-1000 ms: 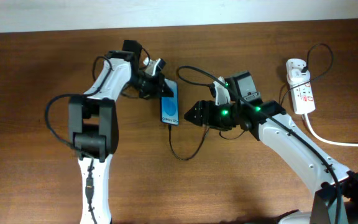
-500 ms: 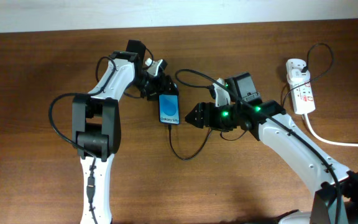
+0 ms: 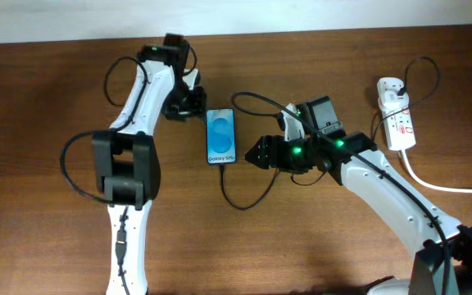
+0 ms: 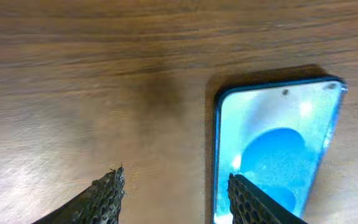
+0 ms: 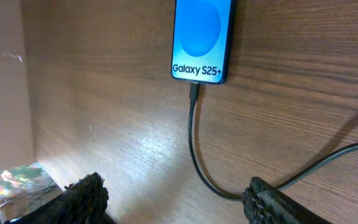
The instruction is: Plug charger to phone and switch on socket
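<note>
Phone (image 5: 202,38) lit blue, charger (image 5: 191,124) plugged in.
"Galaxy S25+" is displayed; left gripper (image 4: 176,190) and right gripper (image 5: 176,198) are seen spread open, empty.

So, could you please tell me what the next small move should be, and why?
Probably swing the right end effector toward the socket to switch it on. The tip of the charger already sits in the phone at its text end, the phone lies flat, and the left end effector is open, so only switching on seems left.
</note>
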Tool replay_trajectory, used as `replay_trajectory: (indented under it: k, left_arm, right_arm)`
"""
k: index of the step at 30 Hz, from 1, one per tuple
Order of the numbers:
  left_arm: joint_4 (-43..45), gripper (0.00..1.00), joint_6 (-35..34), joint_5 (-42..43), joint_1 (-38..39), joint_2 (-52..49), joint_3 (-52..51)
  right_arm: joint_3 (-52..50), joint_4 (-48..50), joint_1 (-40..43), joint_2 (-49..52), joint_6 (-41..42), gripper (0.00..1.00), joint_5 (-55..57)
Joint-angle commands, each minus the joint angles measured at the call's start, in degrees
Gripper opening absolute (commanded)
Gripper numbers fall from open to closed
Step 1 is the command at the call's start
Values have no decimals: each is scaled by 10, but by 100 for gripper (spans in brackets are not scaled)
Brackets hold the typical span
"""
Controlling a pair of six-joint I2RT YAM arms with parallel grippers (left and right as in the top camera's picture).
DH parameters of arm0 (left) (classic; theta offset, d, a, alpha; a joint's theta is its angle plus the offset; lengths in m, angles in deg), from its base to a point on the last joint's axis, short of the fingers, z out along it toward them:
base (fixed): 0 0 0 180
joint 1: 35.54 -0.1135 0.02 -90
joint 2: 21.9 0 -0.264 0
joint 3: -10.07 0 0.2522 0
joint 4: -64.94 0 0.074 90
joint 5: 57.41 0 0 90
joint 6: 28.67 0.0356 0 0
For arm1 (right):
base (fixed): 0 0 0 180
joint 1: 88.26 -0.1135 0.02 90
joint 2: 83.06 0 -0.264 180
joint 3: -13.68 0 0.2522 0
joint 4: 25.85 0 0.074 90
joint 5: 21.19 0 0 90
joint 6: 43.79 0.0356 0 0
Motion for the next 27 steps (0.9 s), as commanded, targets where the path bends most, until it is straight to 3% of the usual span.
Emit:
replay_trajectory:
  k: [1,6,7,11,15,16,20,27]
  left_arm:
    - [-58,57,5,-21,-10,3,107]
    - [-232,55,5,-21,-20,5,354]
    - [-235,52,6,-20,-24,11,375]
    - [-234,55,14,-17,-35,102,377]
    - [-234,63,14,-17,-41,195,377]
    - [-234,100,14,-17,-41,209,377]
    - [-234,100,14,-23,-41,218,376]
    - [-234,100,14,-23,-41,218,376]
  right_arm:
    - [3,0,3,2,-22,74,5]
    - [10,-18,28,-23,-63,75,7]
    - [17,-37,51,-34,-68,75,7]
    - [69,-145,157,-58,-138,76,11]
    - [173,-278,283,-58,-160,80,167]
    - [182,-276,319,-58,-157,80,187]
    - [183,-168,462,-23,-125,81,224]
    - [183,-33,490,145,-126,86,234]
